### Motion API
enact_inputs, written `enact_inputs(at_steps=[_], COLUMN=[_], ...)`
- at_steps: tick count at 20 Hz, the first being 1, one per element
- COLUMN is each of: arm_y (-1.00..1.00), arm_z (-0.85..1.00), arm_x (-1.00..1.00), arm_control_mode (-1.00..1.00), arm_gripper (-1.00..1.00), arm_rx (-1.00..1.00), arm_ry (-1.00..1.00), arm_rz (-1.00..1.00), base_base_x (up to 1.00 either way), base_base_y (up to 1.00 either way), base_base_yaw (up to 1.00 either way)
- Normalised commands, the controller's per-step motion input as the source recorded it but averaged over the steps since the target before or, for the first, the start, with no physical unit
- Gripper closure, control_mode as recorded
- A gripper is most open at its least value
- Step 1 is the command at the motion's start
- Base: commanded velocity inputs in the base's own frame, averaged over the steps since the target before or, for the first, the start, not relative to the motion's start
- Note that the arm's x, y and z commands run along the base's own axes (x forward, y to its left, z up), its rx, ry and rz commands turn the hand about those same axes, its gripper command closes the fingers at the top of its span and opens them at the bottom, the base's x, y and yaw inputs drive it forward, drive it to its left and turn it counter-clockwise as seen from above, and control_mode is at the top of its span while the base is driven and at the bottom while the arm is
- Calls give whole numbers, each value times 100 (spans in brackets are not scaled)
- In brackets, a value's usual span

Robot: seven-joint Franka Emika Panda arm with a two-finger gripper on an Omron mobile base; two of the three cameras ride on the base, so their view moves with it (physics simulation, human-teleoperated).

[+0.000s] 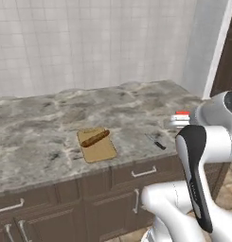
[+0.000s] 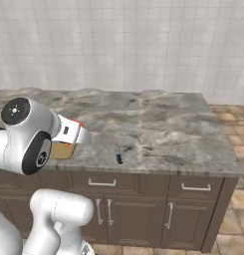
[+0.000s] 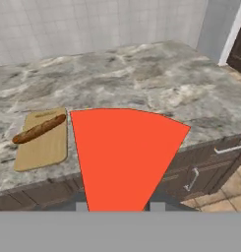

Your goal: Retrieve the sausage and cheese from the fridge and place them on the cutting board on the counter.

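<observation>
My gripper [image 3: 117, 206] is shut on the cheese [image 3: 122, 152], a wedge whose broad red-orange face fans out from between the fingers. The hand [image 1: 175, 122] hovers in front of the counter [image 1: 37, 132] and to the right of the cutting board [image 1: 99, 150]; a red sliver of cheese [image 1: 182, 113] shows on top of it. A reddish-brown sausage [image 1: 95, 138] lies slantwise on the tan board [image 3: 43, 147]. From the right, the hand [image 2: 76, 133] hides most of the board [image 2: 61, 150]. The fridge is out of view.
A small dark object [image 1: 159, 144] lies on the marble right of the board, also seen near the front edge [image 2: 119, 158]. Dark brown drawers and doors with silver handles [image 1: 143, 172] run below. A tiled wall backs the counter; its right end [image 2: 228, 164] drops to tiled floor.
</observation>
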Motion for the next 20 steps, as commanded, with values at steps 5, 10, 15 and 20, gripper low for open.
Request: enact_inputs(at_steps=[5,10,15,20], arm_y=[0,0,0,0], arm_z=[0,0,0,0], arm_x=[0,0,0,0], arm_control_mode=[100,100,100,100], arm_gripper=[100,100,100,100], arm_rx=[0,0,0,0], arm_ry=[0,0,0,0], arm_rz=[0,0,0,0], base_base_x=[-13,-2,40,54], base_base_y=[18,31,4,-7], base_base_yaw=[58,44,12,0])
